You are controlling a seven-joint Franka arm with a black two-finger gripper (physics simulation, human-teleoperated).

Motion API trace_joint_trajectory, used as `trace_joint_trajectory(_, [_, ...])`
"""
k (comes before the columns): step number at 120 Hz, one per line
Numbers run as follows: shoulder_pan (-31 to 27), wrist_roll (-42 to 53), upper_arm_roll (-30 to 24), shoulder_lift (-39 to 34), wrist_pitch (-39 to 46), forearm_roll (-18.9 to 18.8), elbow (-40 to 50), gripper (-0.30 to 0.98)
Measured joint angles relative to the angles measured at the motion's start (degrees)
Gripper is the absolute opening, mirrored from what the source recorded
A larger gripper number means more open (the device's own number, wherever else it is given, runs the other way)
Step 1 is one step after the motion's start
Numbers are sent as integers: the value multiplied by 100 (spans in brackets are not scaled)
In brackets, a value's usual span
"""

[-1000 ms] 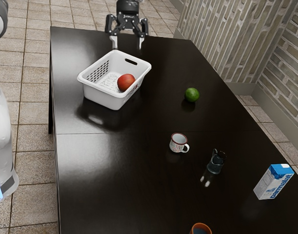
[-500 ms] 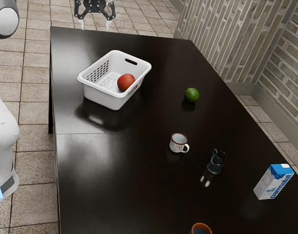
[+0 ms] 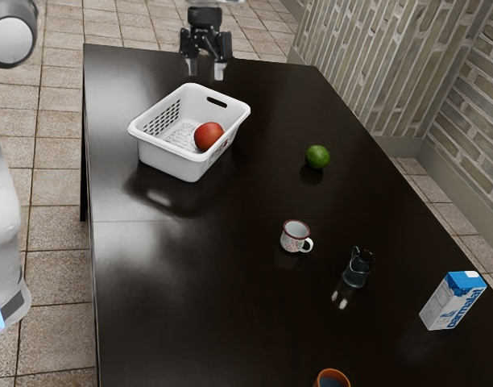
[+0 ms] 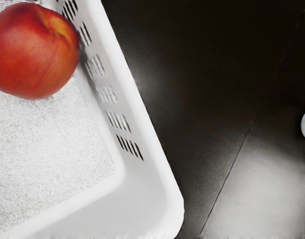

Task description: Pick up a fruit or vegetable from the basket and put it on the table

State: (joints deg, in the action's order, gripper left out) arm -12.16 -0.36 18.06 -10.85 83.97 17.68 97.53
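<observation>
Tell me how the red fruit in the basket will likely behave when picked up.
The red fruit looks nearly round, so it may roll if nudged, though the basket wall beside it could stop that. Its smooth skin might slip slightly.

Pale glare on dark table (image 3: pixel 230 314); white basket (image 3: pixel 167 160) bright, inner walls softly shadowed.

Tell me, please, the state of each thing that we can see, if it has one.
Gripper: open, jaws apart, empty.
Basket: upright, holding the peach.
Peach: whole, inside the basket.
Lime: whole, on the table.
Mug: upright.
Jug: upright.
Carton: upright.
Cup: upright, partly cut off by the view's edge.
</observation>
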Motion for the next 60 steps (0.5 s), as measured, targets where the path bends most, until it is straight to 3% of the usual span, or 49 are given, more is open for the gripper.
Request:
trace_joint_trajectory(11, [444,-895,-2,-185,37,165,60,67])
trace_joint_trajectory(32, [614,-2559,8,-742,71,310,245,68])
trace_joint_trajectory(52, [451,-3755,348,232,98,640,221,68])
trace_joint_trajectory(60, [449,-4157,378,303,113,756,221,69])
